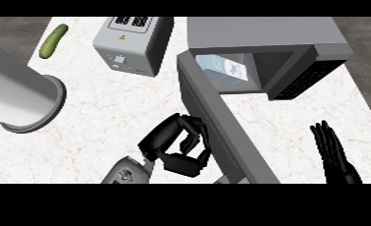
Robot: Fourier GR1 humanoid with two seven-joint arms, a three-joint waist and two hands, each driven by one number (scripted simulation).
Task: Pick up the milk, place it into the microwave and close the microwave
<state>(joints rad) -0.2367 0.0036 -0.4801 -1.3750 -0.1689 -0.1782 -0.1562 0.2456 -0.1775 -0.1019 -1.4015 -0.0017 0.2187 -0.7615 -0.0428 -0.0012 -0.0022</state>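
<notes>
Looking down through the head view, I see the milk (226, 69) already inside the microwave (275, 38), a pale blue-and-white carton lying on its side in the left part of the cavity. The microwave sits at the far right of the desk (109, 112), and its door (217, 122) is swung open, its long grey panel running from the left front corner of the oven down toward the bottom of the view.

My left hand (177, 144) is right against the outer, left face of that door, low in the view. Its fingers (196, 127) are curled inward and hold nothing; the knuckles look to be touching the door panel, though I cannot tell for certain whether they press it. The grey forearm (127, 173) enters from the lower edge beneath it.

My right hand (334, 154) rests near the right edge, fingers straight and pointing up, well apart from the microwave and the door.

Further out, a grey toaster (134, 43) stands just left of the microwave at the back of the desk. A green cucumber (53, 41) lies near the far left corner. A large grey cylindrical pot (25, 97) stands upright at the left edge, partly cut off by the view.
</notes>
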